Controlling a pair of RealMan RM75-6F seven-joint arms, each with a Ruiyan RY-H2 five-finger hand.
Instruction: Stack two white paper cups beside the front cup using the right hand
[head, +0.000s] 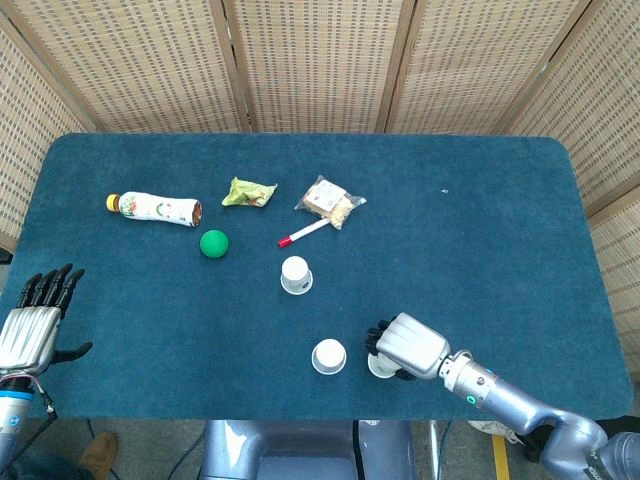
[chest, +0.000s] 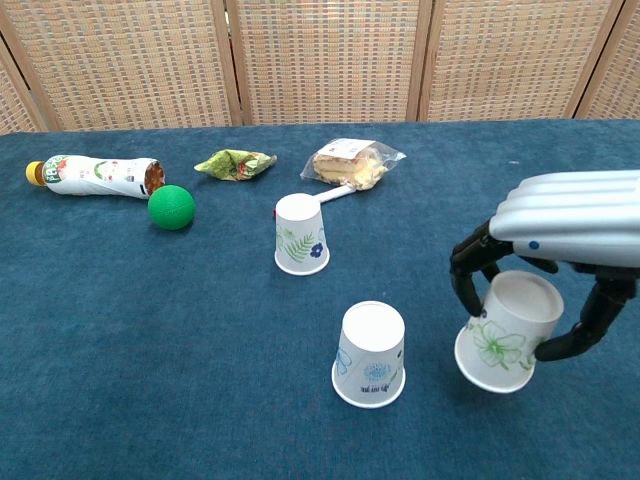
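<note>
My right hand (chest: 560, 250) (head: 408, 347) holds an upside-down white paper cup (chest: 505, 333) with a green leaf print, tilted and just to the right of the front cup (chest: 370, 354) (head: 328, 356). The held cup (head: 380, 366) is mostly hidden under the hand in the head view. I cannot tell whether its rim touches the cloth. A third white cup (chest: 300, 234) (head: 295, 275) stands upside down further back, near the table's middle. My left hand (head: 32, 322) hangs open off the table's left front corner, holding nothing.
At the back lie a drink bottle (head: 155, 208) on its side, a green ball (head: 213, 243), a crumpled green wrapper (head: 248, 192), a bagged snack (head: 330, 201) and a red-capped pen (head: 303, 233). The blue table's front edge (head: 420, 390) runs just below the right hand.
</note>
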